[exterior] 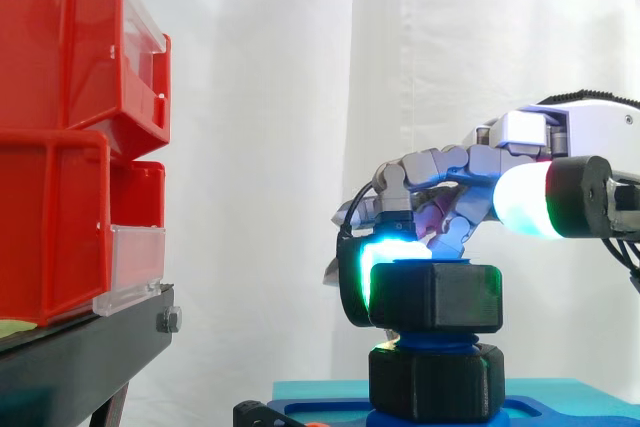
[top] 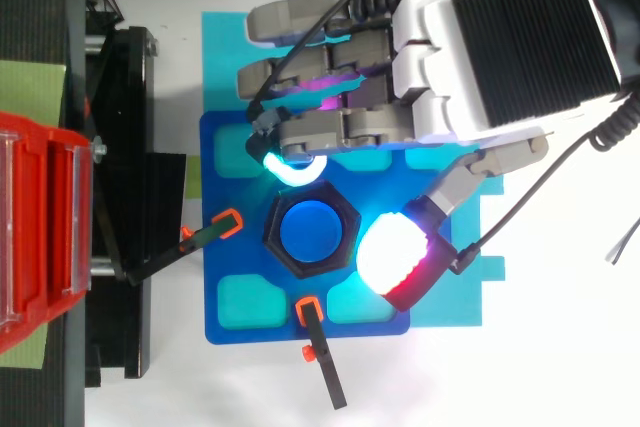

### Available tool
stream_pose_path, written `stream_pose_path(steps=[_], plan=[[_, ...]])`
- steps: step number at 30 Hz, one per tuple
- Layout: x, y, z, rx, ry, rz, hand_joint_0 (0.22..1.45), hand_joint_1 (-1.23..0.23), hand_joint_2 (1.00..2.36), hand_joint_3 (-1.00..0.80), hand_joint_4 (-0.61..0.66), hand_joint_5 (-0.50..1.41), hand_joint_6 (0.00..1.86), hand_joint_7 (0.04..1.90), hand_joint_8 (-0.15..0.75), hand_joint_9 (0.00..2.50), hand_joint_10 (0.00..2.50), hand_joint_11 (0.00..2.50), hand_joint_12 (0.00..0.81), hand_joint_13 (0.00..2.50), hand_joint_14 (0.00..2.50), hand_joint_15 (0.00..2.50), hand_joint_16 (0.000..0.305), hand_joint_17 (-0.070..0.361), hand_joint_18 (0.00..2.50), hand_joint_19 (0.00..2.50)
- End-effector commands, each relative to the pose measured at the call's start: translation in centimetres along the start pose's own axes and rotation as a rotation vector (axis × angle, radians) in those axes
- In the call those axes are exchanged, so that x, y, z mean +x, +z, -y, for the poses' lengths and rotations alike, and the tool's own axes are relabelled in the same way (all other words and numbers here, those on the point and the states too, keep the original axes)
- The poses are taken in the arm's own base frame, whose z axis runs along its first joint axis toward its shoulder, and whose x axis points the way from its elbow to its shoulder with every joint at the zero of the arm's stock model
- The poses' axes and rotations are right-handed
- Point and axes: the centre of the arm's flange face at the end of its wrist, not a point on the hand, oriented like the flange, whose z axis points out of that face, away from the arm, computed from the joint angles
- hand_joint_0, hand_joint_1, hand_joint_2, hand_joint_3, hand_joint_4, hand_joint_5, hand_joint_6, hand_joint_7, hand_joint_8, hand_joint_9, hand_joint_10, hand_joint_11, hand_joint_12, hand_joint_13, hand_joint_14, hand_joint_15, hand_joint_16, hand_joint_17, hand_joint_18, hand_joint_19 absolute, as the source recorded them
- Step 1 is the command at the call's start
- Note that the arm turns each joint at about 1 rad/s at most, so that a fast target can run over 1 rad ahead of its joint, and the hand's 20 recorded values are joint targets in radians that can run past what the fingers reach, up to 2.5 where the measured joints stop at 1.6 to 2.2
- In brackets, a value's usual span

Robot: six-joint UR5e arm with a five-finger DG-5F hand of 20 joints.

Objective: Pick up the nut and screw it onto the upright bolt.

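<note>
Backdrop: white curtain (exterior: pixel 280 147), hanging in soft folds, evenly lit.
9 o'clock: red bins (exterior: pixel 60 127), stacked on a black stand (exterior: pixel 80 357).
Table (top: pixel 540 367): white surface, 5 o'clock from above.

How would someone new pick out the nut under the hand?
Find the blue base plate with the blue bolt upright on it. Two black hex nuts sit on that bolt; this is the upper nut, below the hand, not the lower nut at the base.

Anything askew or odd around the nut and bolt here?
Nothing stands out. The nut sits level on the blue bolt, above a second nut at its base, with the robot hand close beside it.
</note>
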Motion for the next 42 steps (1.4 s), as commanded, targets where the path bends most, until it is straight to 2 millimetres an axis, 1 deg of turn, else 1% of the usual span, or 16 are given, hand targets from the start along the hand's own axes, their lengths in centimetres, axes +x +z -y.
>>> stream_pose_path(steps=[1, 8, 12, 17, 18, 19, 20, 22, 23, 25, 31, 32, 33, 35, 38, 42], plan=[[0.0, -0.1, 0.2, 0.002, -0.003, 0.006, 0.53, -0.12, 1.0, -0.5, 0.13, 0.05, 0.57, 1.32, 0.255, 1.04, 0.0, 0.0, 0.23, 0.65, 0.0, 0.0, 0.023, 0.052, 0.31, 0.0], [-0.4, -0.2, 0.6, -0.003, -0.011, 0.022, 0.52, -0.11, 1.0, -0.5, 0.12, 0.07, 0.6, 1.26, 0.242, 1.22, 0.0, 0.0, 0.195, 0.78, 0.0, 0.0, 0.019, 0.042, 0.48, 0.0], [-0.5, -0.3, 0.8, -0.001, -0.012, 0.023, 0.52, -0.12, 1.0, -0.5, 0.15, 0.08, 0.58, 1.29, 0.222, 1.37, 0.0, 0.0, 0.17, 0.84, 0.0, 0.0, 0.015, 0.035, 0.55, 0.02], [-1.0, -0.2, 1.2, -0.002, -0.017, 0.031, 0.52, -0.12, 1.0, -0.5, 0.15, 0.08, 0.57, 1.34, 0.212, 1.39, 0.0, 0.0, 0.164, 0.86, 0.0, 0.0, 0.015, 0.033, 0.57, 0.04], [-1.2, -0.3, 1.3, -0.006, -0.018, 0.034, 0.52, -0.12, 1.0, -0.5, 0.16, 0.08, 0.54, 1.38, 0.212, 1.38, 0.0, 0.0, 0.166, 0.85, 0.0, 0.0, 0.015, 0.034, 0.57, 0.03], [-1.9, -0.1, 1.5, -0.014, -0.022, 0.042, 0.52, -0.11, 1.0, -0.5, 0.15, 0.08, 0.51, 1.43, 0.221, 1.37, 0.0, 0.0, 0.176, 0.83, 0.0, 0.0, 0.016, 0.035, 0.54, 0.02], [-2.6, 0.2, 1.7, -0.021, -0.027, 0.052, 0.52, -0.11, 1.0, -0.5, 0.15, 0.08, 0.5, 1.44, 0.222, 1.37, 0.0, 0.0, 0.179, 0.83, 0.0, 0.0, 0.016, 0.037, 0.52, 0.02], [-4.0, 0.5, 2.0, -0.032, -0.036, 0.062, 0.52, -0.1, 1.0, -0.5, 0.17, 0.03, 0.5, 1.32, 0.255, 1.31, 0.0, 0.0, 0.203, 0.79, 0.0, 0.0, 0.019, 0.044, 0.48, 0.02], [-4.4, 0.6, 2.1, -0.035, -0.038, 0.062, 0.52, -0.1, 1.0, -0.5, 0.17, 0.03, 0.5, 1.33, 0.254, 1.31, 0.0, 0.0, 0.205, 0.79, 0.0, 0.0, 0.02, 0.044, 0.47, 0.02], [-4.9, 0.5, 2.3, -0.041, -0.034, 0.049, 0.51, -0.09, 1.0, -0.5, 0.19, 0.01, 0.51, 1.25, 0.262, 1.28, 0.0, 0.0, 0.215, 0.76, 0.0, 0.0, 0.021, 0.048, 0.46, 0.04], [-7.3, 1.1, 2.7, -0.038, -0.038, 0.052, 0.51, -0.08, 1.0, -0.5, 0.25, -0.02, 0.51, 1.09, 0.243, 1.18, 0.0, 0.0, 0.233, 0.7, 0.0, 0.0, 0.025, 0.056, 0.42, 0.05], [-6.6, 1.4, 2.1, -0.037, -0.046, 0.049, 0.51, -0.08, 1.0, -0.5, 0.26, -0.03, 0.51, 1.07, 0.243, 1.17, 0.0, 0.0, 0.234, 0.7, 0.0, 0.0, 0.025, 0.057, 0.41, 0.06], [-5.9, 1.3, 1.9, -0.03, -0.044, 0.04, 0.51, -0.08, 1.0, -0.5, 0.27, -0.04, 0.5, 0.99, 0.246, 1.13, 0.0, 0.0, 0.236, 0.68, 0.0, 0.0, 0.026, 0.059, 0.39, 0.06], [-4.6, 1.3, 1.4, -0.018, -0.041, 0.042, 0.51, -0.08, 1.0, -0.5, 0.28, -0.04, 0.5, 0.94, 0.244, 1.12, 0.0, 0.0, 0.241, 0.67, 0.0, 0.0, 0.027, 0.06, 0.38, 0.06], [-4.1, 1.4, 1.2, -0.016, -0.044, 0.056, 0.51, -0.08, 1.0, -0.5, 0.26, -0.06, 0.5, 0.87, 0.237, 1.09, 0.0, 0.0, 0.245, 0.64, 0.0, 0.0, 0.028, 0.062, 0.36, 0.06], [-3.1, 2.1, -0.1, -0.026, -0.031, 0.086, 0.5, -0.08, 1.0, -0.5, 0.24, -0.08, 0.5, 0.78, 0.232, 0.98, 0.0, 0.0, 0.265, 0.58, 0.0, 0.0, 0.03, 0.068, 0.3, 0.05]])
